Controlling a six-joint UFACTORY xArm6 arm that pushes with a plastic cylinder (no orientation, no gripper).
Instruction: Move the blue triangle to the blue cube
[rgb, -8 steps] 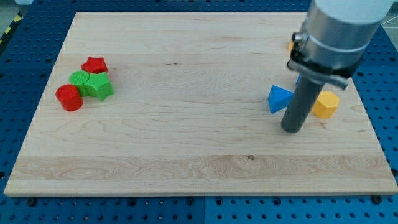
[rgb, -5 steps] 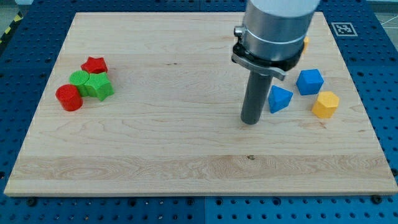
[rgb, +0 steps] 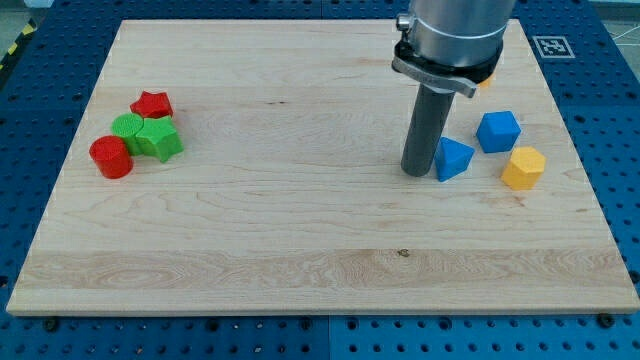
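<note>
The blue triangle (rgb: 452, 159) lies on the wooden board at the view's right. The blue cube (rgb: 497, 131) sits just up and to the right of it, a small gap between them. My tip (rgb: 417, 172) stands right against the triangle's left side. The rod rises from there to the arm's grey body at the view's top.
A yellow block (rgb: 523, 167) lies right of the triangle, below the blue cube. An orange block (rgb: 487, 78) peeks out behind the arm. At the view's left sit a red star (rgb: 152, 104), two green blocks (rgb: 145, 136) and a red cylinder (rgb: 111, 157).
My tip went from the triangle's right side, round to its left, and now stands against its left edge. The triangle has barely shifted.
</note>
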